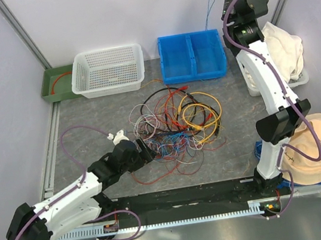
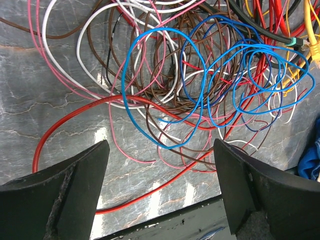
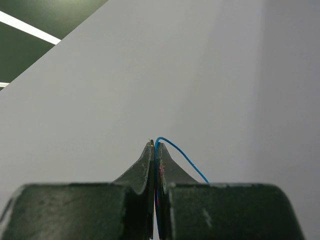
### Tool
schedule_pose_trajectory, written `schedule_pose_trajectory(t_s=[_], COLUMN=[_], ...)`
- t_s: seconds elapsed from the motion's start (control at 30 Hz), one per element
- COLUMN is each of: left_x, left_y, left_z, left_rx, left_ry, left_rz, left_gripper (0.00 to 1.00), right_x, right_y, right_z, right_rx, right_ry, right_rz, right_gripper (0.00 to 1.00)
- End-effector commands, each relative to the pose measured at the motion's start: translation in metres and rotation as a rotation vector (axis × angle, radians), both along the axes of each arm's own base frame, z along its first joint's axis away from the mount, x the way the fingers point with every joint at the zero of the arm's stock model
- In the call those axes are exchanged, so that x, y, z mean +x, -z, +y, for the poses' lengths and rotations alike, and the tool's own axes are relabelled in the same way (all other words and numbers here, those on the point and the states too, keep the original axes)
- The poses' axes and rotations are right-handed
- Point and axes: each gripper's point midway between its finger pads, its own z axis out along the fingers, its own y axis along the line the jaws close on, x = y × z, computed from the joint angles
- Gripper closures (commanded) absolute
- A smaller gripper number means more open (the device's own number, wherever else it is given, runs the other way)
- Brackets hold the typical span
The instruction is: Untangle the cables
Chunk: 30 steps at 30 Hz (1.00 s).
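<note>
1. The left end effector [image 2: 160, 145] is spread wide. Its two dark fingers [image 2: 75, 185] stand far apart with nothing between them and touch no wire.
2. In the left wrist view it hangs over the near edge of the cables [image 2: 200, 90]. Blue, brown, white, pink and red loops overlap below and beyond the fingertips, and one long red wire [image 2: 75, 112] curves across the bare table [image 2: 30, 75].
3. In the top view the left end effector [image 1: 148, 149] sits at the near-left side of the cables [image 1: 176, 123]. The cables lie in one jumble in the middle of the table [image 1: 88, 119], with yellow and orange coils toward the right of the heap.
4. The right end effector [image 3: 155, 145] is pinched fully closed, its fingers pressed together on a thin blue wire [image 3: 182, 155]. The wire arches out from the fingertips and runs down to the right.
5. The right arm is raised high at the far right. The blue wire [image 1: 211, 5] hangs from there, well apart from the jumble, down toward the blue bin [image 1: 192, 56].
6. A white basket [image 1: 108, 70] and a green tray [image 1: 53, 88] stand at the far edge, beyond the cables.
</note>
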Motion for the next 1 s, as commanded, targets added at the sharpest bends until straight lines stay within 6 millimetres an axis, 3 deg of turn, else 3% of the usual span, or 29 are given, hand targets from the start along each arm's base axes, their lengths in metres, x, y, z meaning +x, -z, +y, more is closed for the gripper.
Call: schedule_pose_trajectory(t_s=[0.0,0.3,0.37,0.7,0.97], left_x=[0.005,0.009,0.010,0.016,0.015], left_y=[-0.009,-0.023,-0.024,-0.011,0.002], left_z=[-0.006,-0.009,-0.010,-0.013,-0.023], left_rx=[-0.060,-0.064,-0.069,-0.041,-0.024], left_ry=[-0.021,0.014,0.016,0.019,0.052], left_rz=[-0.022,-0.073,-0.083,-0.081,-0.024], left_gripper=[0.09,0.09,0.09,0.09,0.09], right_x=[0.019,0.067,0.072,0.112,0.149], right_y=[0.010,0.045,0.046,0.085,0.144], right_z=[0.000,-0.004,-0.007,-0.016,-0.014], right_rx=[0.012,0.021,0.028,0.049,0.027], right_ry=[0.009,0.020,0.021,0.018,-0.009], right_rz=[-0.003,0.033,0.020,0.056,0.169], right_gripper=[1.00,1.00,1.00,1.00,1.00])
